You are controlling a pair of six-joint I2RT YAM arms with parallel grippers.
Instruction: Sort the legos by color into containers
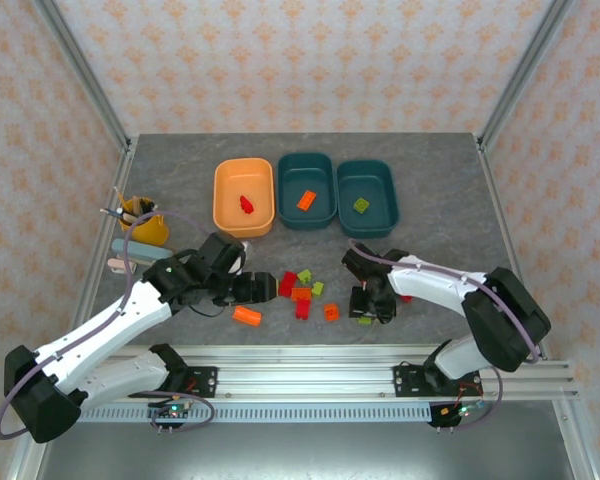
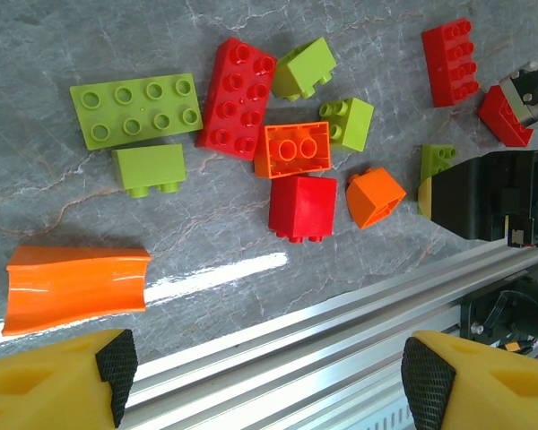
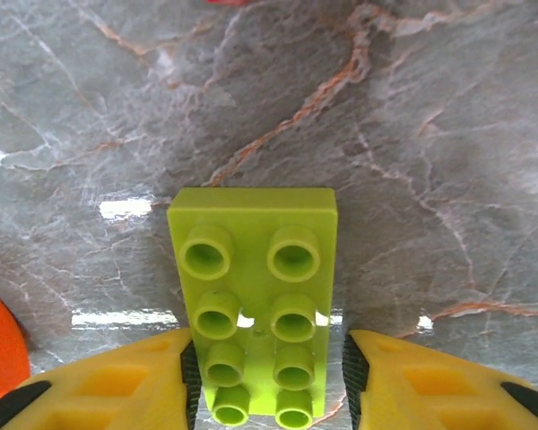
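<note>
Right hand: low over the desk, fingers on either side of a yellow-green lego lying studs up. The pads sit close beside it, and I cannot tell whether they grip it. Left hand: spread wide, holding nothing, near an orange curved piece. Between the two hands I count loose legos in red, orange and yellow-green on the desk, a long red brick touching an orange brick. Containers, far side, in a row: light orange tub with one red lego; middle teal tub with one orange lego; right teal tub with one green lego.
</note>
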